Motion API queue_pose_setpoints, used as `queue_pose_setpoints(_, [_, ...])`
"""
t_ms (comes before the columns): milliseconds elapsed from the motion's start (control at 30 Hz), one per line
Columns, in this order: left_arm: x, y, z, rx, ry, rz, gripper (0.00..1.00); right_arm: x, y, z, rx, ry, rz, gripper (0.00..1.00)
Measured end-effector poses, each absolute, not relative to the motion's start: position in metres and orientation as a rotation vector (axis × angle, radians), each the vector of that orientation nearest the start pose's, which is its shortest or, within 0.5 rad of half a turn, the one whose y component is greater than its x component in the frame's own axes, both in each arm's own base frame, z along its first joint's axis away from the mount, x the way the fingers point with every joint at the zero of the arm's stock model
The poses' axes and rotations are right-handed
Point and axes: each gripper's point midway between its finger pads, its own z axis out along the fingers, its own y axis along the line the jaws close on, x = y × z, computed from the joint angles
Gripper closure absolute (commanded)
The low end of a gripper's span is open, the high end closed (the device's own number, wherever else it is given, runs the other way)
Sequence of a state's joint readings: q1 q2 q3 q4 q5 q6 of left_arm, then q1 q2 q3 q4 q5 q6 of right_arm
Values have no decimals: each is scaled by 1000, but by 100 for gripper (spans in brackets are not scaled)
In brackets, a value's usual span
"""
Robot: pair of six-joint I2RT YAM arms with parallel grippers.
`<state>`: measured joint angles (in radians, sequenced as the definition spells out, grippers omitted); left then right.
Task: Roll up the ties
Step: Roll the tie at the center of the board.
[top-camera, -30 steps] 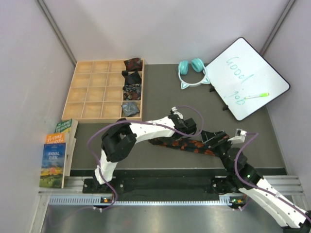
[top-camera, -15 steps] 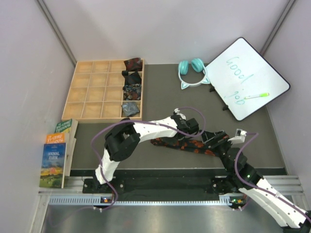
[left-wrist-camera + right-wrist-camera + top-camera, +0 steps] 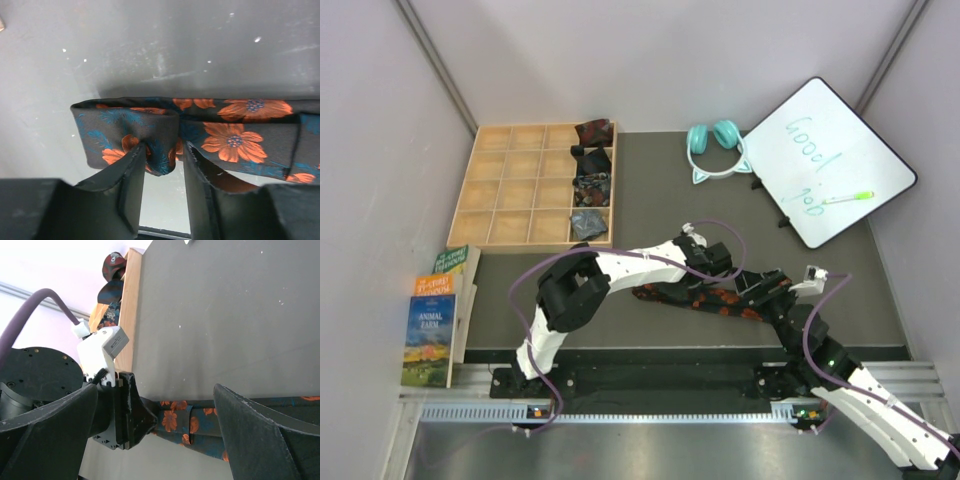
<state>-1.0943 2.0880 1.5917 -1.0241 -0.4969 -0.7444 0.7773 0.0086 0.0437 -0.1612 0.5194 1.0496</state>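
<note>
A black tie with orange flowers (image 3: 692,297) lies across the dark mat in front of the arms. My left gripper (image 3: 714,266) is down on it. In the left wrist view the tie's end (image 3: 125,130) is folded over, and my left gripper (image 3: 164,151) is opening around that fold. My right gripper (image 3: 761,292) is over the tie's right part. In the right wrist view it (image 3: 156,390) is wide open and empty, with the tie (image 3: 200,421) below and the left gripper (image 3: 125,410) at its left. Several rolled ties (image 3: 590,160) sit in the tray's right column.
A wooden compartment tray (image 3: 510,190) stands at the back left. Teal cat-ear headphones (image 3: 713,145) lie at the back middle. A whiteboard (image 3: 830,150) with a green marker (image 3: 848,198) is at the back right. Books (image 3: 438,312) lie at the left edge.
My left gripper has moved a little to the right along the tie, and the tie's left end has moved right with it. The right arm has not moved.
</note>
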Motion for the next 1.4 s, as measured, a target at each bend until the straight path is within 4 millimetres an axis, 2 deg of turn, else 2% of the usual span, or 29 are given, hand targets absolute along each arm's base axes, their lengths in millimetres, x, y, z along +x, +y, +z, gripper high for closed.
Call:
queue_pose_setpoints(200, [224,-315,37,457,2667,314,50,209,128,133,633,1650,923,1])
queue_pose_setpoints(433, [224,-324,42,449,2687,234,46,209,128,130,630,1665,910,1])
queue_pose_setpoints(600, [228,-327,68,413,2676,135,46,210,129,131,621,1664,913,2])
queue_pose_setpoints(733, [234,-322,102,356,2640,27,48,209,133,134,585,1665,923,15])
queue_pose_setpoints(800, [236,-312,117,326,2619,-20,48,208,138,136,549,1668,936,20])
queue_pose_setpoints(900, [235,-287,130,276,2610,-53,49,208,147,137,491,1686,948,27])
queue_pose_setpoints(1000, [233,-254,134,212,2614,-58,50,207,157,118,433,1783,910,40])
queue_pose_setpoints(1067, [232,-233,134,167,2620,-64,52,204,164,95,385,1910,857,56])
queue_pose_setpoints(1100, [232,-220,132,138,2621,-68,53,202,169,86,354,1977,831,71])
queue_pose_setpoints(1133, [231,-208,131,111,2629,-77,54,201,175,80,326,2045,813,79])
queue_pose_setpoints(1200, [231,-189,128,51,2630,-110,57,201,191,80,270,2142,803,90])
queue_pose_setpoints(1267, [231,-176,127,4,2621,-142,57,209,217,91,222,2212,832,93])
queue_pose_setpoints(1400, [228,-174,125,8,2607,-235,57,226,262,128,141,2210,966,98])
